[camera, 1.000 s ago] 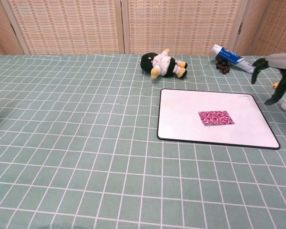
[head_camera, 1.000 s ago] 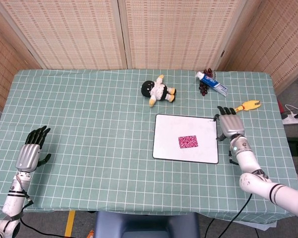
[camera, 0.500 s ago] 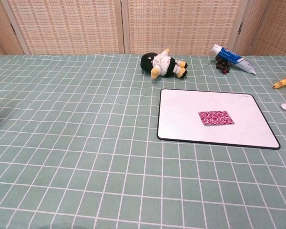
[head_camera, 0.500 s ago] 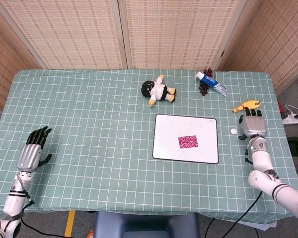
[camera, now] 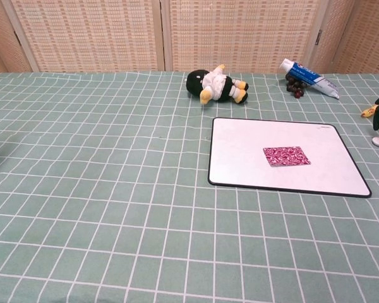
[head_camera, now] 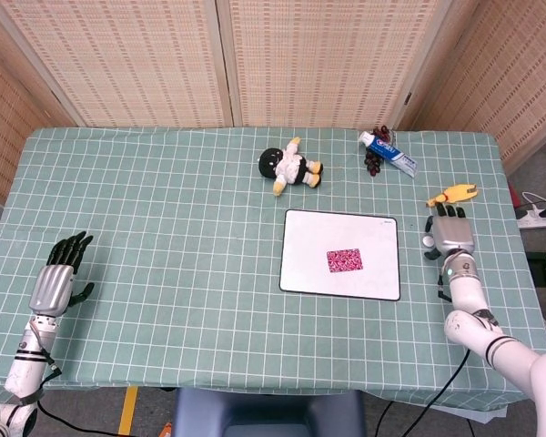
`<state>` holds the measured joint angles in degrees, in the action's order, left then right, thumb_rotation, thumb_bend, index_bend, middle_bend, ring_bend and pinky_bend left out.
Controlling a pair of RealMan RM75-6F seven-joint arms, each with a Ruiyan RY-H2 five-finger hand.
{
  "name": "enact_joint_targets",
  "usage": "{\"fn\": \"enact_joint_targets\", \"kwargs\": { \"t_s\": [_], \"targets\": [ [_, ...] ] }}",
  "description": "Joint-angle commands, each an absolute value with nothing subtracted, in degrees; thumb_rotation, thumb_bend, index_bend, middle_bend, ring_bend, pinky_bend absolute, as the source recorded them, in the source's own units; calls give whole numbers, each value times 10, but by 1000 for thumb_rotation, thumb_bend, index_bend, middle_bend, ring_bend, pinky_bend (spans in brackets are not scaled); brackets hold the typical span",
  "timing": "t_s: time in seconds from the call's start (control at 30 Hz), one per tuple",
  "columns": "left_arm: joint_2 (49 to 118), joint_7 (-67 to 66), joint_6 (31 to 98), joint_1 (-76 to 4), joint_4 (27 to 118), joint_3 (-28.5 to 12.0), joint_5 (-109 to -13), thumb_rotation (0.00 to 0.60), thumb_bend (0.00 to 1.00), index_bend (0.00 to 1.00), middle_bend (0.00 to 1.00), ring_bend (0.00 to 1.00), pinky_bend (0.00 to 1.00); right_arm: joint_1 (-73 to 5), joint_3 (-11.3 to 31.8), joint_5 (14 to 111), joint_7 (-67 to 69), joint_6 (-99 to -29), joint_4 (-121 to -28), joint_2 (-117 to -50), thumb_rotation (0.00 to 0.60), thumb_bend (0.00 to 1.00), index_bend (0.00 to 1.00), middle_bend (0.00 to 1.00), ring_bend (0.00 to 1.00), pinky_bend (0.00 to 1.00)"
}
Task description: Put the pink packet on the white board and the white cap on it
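The packet (head_camera: 344,260) already lies flat near the middle of the board (head_camera: 309,273), so your job now is the cap (head_camera: 427,241). It sits on the table (head_camera: 182,237) just off the board's right edge, and your right hand (head_camera: 450,234) is right beside it, thumb side toward it. From above the thumb seems to touch or nearly touch the cap; the chest view cuts the hand off at the frame edge, so you cannot tell contact for sure. It looks unclenched, holding nothing yet.

The cap is small and low, so a broad grab will likely push it away. Bring thumb and one fingertip down on either side of it and pinch gently, checking the head view that it lifts with the hand. The yellow toy (head_camera: 452,193) lies just beyond your fingertips; keep clear of it.

Once you have it, carry it left over the board's rim and set it on the packet, low, so it does not roll.

Your left hand (head_camera: 56,278) rests released at the table's far left; leave it there.
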<state>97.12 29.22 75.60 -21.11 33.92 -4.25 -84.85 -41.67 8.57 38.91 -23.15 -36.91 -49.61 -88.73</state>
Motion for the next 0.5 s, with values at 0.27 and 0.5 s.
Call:
{"fn": "enact_joint_targets", "kwargs": {
  "t_s": [0.27, 0.5],
  "targets": [
    [972, 295, 755, -211, 338, -42, -849, 600, 246, 0, 0, 0, 0, -413, 91, 397, -226, -364, -487, -887, 600, 248, 427, 0, 0, 0],
    [971, 296, 755, -211, 338, -41, -850, 600, 247, 0, 0, 0, 0, -411, 91, 398, -226, -350, -466, -895, 600, 291, 430, 0, 0, 0]
  ]
}}
